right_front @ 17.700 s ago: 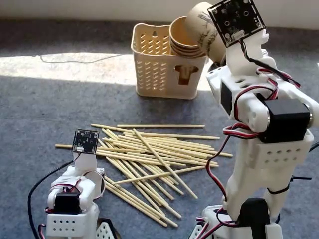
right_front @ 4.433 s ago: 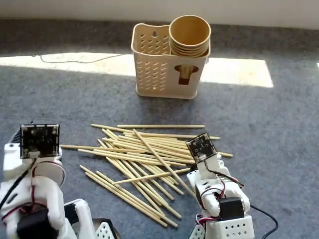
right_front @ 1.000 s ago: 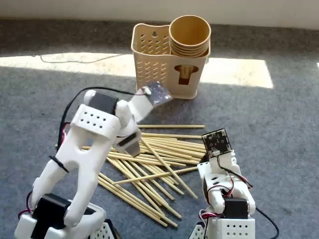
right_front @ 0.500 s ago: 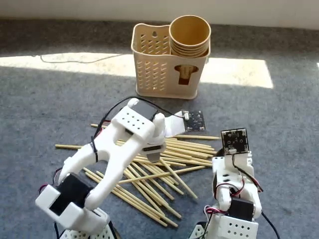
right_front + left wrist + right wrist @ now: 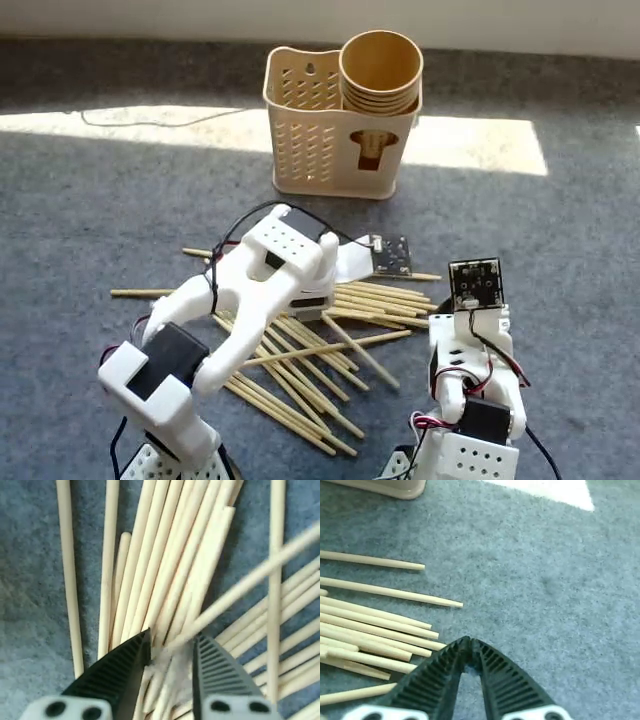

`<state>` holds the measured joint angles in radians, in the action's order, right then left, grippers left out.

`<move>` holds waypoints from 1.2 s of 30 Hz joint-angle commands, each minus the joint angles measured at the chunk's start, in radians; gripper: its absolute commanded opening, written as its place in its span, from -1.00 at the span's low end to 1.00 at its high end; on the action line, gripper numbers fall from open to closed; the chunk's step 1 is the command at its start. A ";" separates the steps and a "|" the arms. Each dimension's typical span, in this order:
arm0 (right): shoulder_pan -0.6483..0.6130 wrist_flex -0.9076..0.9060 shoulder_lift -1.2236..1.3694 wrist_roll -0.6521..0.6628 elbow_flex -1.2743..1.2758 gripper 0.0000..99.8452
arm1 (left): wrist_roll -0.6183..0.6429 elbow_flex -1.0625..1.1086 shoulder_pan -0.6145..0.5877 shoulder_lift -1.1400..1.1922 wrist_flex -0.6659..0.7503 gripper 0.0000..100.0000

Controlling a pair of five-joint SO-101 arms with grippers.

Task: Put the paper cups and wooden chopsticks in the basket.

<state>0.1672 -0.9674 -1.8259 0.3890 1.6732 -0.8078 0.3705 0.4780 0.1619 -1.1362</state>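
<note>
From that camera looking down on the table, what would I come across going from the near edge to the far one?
wooden chopsticks scattered in a pile → bare grey carpet → basket holding the stacked paper cups. The left arm and right arm overlap the pile's stretch, so they are left out.

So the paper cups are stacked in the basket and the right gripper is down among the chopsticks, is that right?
Not quite: the left gripper is the one down among the chopsticks, as the left wrist view shows. The paper cups are indeed stacked in the basket.
</note>
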 commanded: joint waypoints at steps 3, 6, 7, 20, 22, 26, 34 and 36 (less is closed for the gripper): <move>0.010 0.030 -0.010 -0.009 0.102 -0.99 | -0.012 -0.041 0.008 -0.070 -0.115 -0.95; 0.010 0.030 -0.010 -0.009 0.102 -0.99 | -0.009 -0.036 0.008 -0.125 -0.173 -0.99; 0.010 0.030 -0.010 -0.009 0.102 -0.99 | -0.008 -0.031 0.008 -0.143 -0.187 -0.99; 0.008 0.028 -0.010 -0.009 0.102 -0.99 | 0.186 -0.028 -0.054 -0.194 -0.245 -0.93; 0.008 0.028 -0.010 -0.009 0.102 -0.99 | 0.210 -0.008 -0.067 -0.196 -0.245 -0.82; 0.008 0.027 -0.010 -0.009 0.102 -0.99 | 0.272 0.033 -0.067 -0.196 -0.216 -0.64; 0.008 0.025 -0.010 -0.009 0.102 -0.99 | 0.313 0.093 -0.061 -0.196 -0.086 -0.66; 0.008 0.025 -0.010 -0.009 0.102 -0.99 | 0.365 0.093 -0.061 -0.194 -0.051 -0.66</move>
<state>0.1672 -0.9674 -1.8259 0.3890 1.6732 -0.5194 0.4672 0.4227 0.0161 -1.2451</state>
